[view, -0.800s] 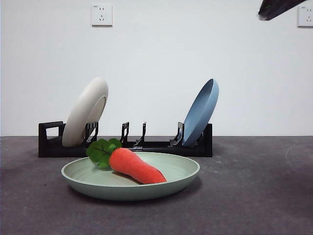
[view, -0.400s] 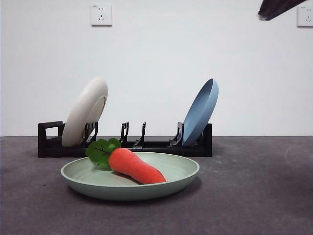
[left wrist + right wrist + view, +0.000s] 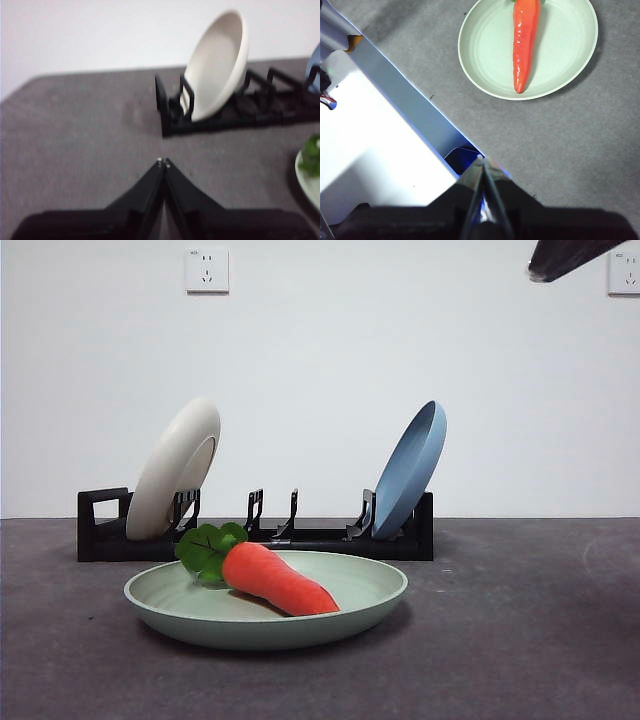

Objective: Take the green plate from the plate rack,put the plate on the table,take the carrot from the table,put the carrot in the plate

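Apparently the task is finished: one carrot (image 3: pixel 275 578) lies in the one green plate (image 3: pixel 266 621), flat on the table (image 3: pixel 520 640). Behind, the plate rack (image 3: pixel 255 536) holds two plates, a cream-white plate (image 3: pixel 176 468) and a blue plate (image 3: pixel 410 469). Both the left gripper (image 3: pixel 163 162) and right gripper (image 3: pixel 481 159) are closed, empty, well apart from the plate.

Behind your counter (image 3: pixel 520 640) you have a plain white wall (image 3: pixel 320 370), evenly lit. Two white power sockets sit high on it: one socket (image 3: pixel 207 270) toward the left, another socket (image 3: pixel 624 272) cut by the right edge. The counter is dark grey and matte.
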You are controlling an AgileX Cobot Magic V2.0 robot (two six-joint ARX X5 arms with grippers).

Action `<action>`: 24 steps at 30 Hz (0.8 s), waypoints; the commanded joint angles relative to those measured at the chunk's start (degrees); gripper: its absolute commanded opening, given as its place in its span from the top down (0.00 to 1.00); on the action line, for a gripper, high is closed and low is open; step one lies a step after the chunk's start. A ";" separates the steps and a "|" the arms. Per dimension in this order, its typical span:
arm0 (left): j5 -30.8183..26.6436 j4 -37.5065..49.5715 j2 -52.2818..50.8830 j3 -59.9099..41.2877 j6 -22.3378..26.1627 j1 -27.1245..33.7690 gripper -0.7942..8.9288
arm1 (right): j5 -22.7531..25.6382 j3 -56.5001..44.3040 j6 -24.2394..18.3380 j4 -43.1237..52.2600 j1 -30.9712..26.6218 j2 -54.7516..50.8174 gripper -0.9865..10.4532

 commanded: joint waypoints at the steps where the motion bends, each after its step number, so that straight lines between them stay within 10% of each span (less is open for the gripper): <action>1: 0.15 -3.34 -0.94 -0.76 -1.51 0.22 0.92 | 0.07 -0.31 -0.33 0.39 0.13 -0.11 0.91; 24: 2.19 -4.46 -2.12 -0.74 -2.51 0.20 0.92 | 0.09 -0.31 -0.33 0.37 0.13 -0.11 0.91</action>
